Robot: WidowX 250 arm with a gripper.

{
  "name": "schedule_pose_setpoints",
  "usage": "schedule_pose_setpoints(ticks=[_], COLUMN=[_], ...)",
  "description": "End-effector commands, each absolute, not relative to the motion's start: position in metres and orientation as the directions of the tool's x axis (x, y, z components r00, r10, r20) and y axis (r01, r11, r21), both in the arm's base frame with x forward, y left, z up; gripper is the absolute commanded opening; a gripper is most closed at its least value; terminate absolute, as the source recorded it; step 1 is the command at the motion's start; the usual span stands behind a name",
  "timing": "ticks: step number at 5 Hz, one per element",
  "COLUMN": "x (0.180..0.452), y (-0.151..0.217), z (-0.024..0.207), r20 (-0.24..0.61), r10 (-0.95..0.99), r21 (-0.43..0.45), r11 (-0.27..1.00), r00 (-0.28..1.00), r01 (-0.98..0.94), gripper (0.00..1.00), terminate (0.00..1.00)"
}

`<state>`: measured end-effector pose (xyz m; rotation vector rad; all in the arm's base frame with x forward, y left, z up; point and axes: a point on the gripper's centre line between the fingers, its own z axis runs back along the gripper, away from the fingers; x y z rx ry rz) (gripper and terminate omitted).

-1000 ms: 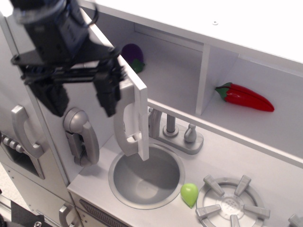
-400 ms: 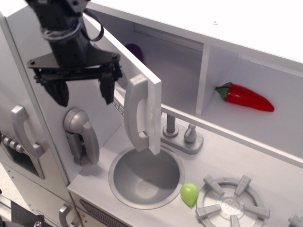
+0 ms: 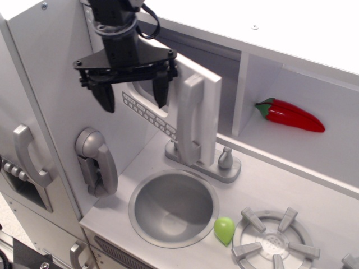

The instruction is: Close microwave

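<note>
gripper (image 3: 130,94) fingers wide, holding nothing | in front of microwave (image 3: 168,106) door | door partly ajar | above sink (image 3: 174,207)

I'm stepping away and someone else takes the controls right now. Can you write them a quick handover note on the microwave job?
Tool: open, holding nothing, its two fingers hanging in front of the microwave door, over the row of small buttons.
Microwave door: swung most of the way shut, but its handle side stands out from the cabinet, so a gap remains.
Done: most of the door's swing.
Left: press the door flush, probably by pushing near the handle side, then back the tool away.
Nearby: faucet and sink sit just under the door; red pepper is in the next compartment, out of the way.
</note>
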<state>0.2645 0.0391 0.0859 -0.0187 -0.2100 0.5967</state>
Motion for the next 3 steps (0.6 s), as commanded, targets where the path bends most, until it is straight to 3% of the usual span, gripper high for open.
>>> schedule_pose_setpoints(ticks=[1, 3], x=[0.285, 0.301], y=[0.036, 0.033], z=[0.091, 0.088], r20=[0.257, 0.294], r10=[0.574, 0.594], r21=[-0.104, -0.14], r11=[0.816, 0.802], r00=[0.777, 0.749], r01=[-0.568, -0.581], gripper=[1.0, 1.0], terminate=[0.0, 0.0])
